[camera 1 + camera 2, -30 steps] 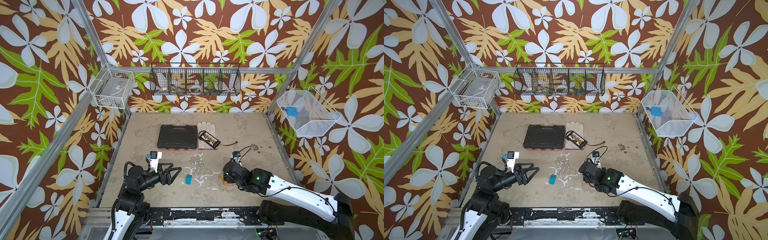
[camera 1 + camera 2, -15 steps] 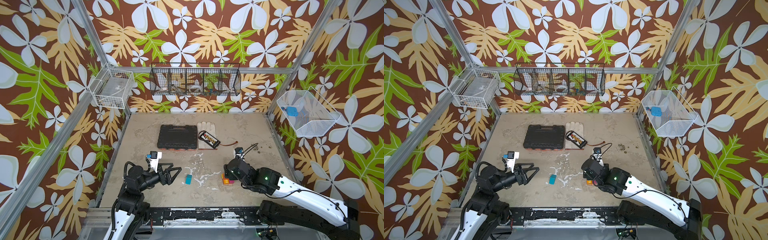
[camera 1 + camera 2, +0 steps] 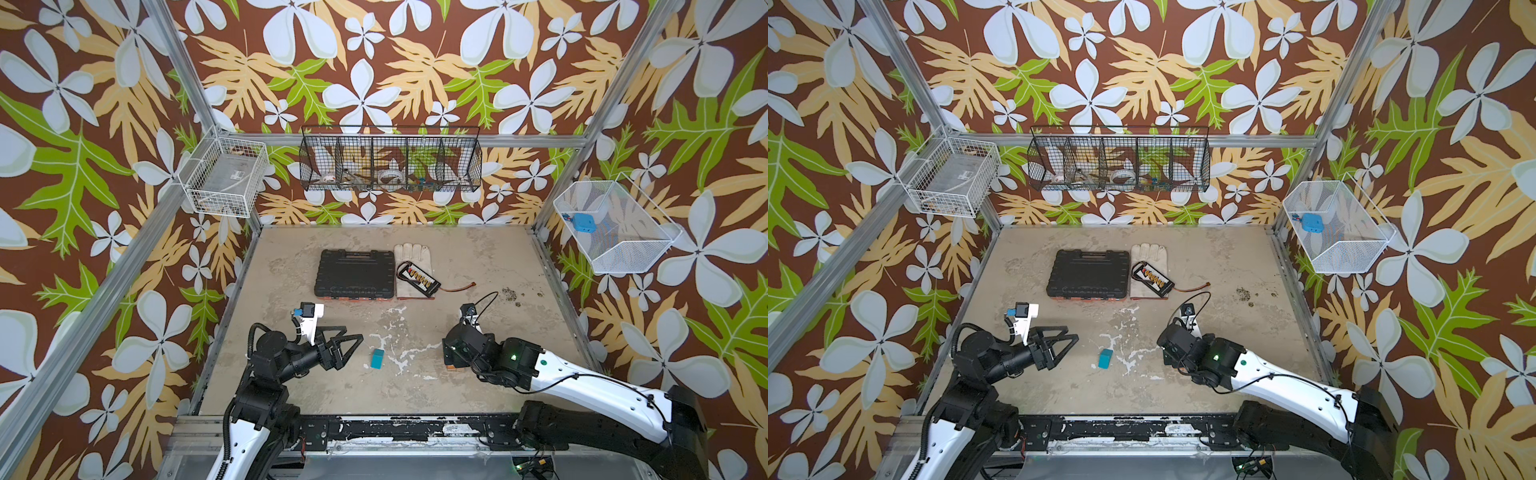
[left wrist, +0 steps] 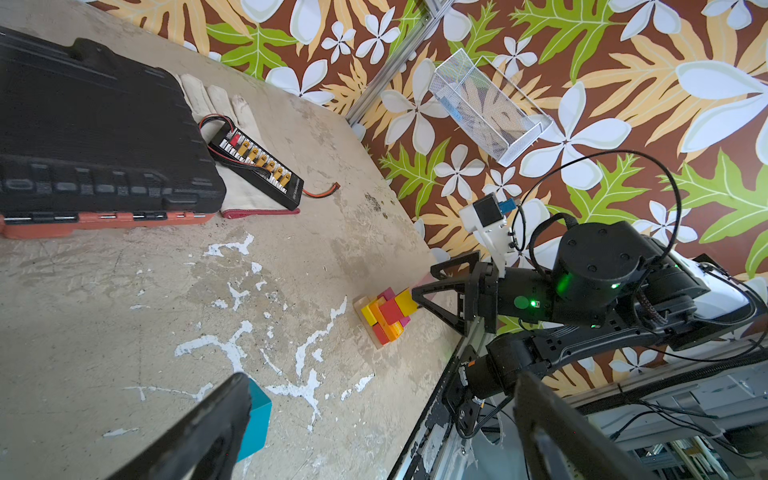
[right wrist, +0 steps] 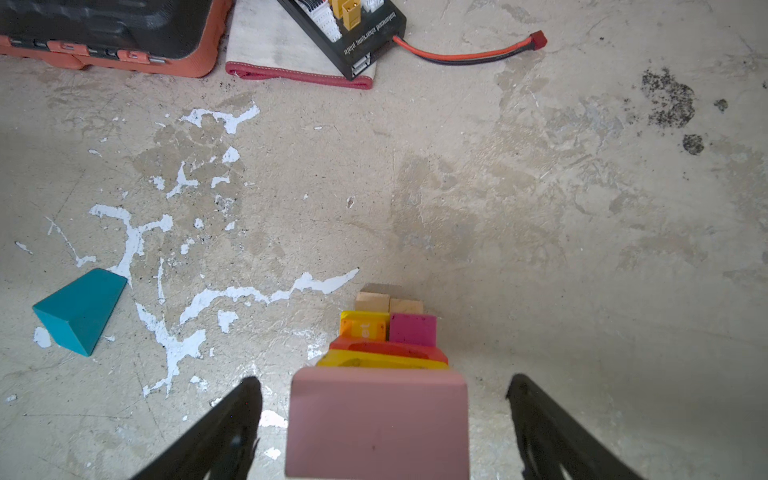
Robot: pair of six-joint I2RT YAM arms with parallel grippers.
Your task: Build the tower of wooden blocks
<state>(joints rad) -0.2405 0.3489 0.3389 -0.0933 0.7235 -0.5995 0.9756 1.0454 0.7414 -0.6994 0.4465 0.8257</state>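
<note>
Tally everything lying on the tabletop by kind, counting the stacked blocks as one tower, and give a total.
Block tower: 1
Loose teal block: 1
Black case: 1
Glove: 1
Charging board: 1
Total: 5

Only one legend can be read, in the right wrist view: white lettering along the side of the black charging board [image 5: 357, 25] is made out as "balanced charging plate". The board lies on a pale glove [image 5: 282, 45]. A small dark mark is seen on the orange block [image 5: 363, 330], too small to be read.
</note>
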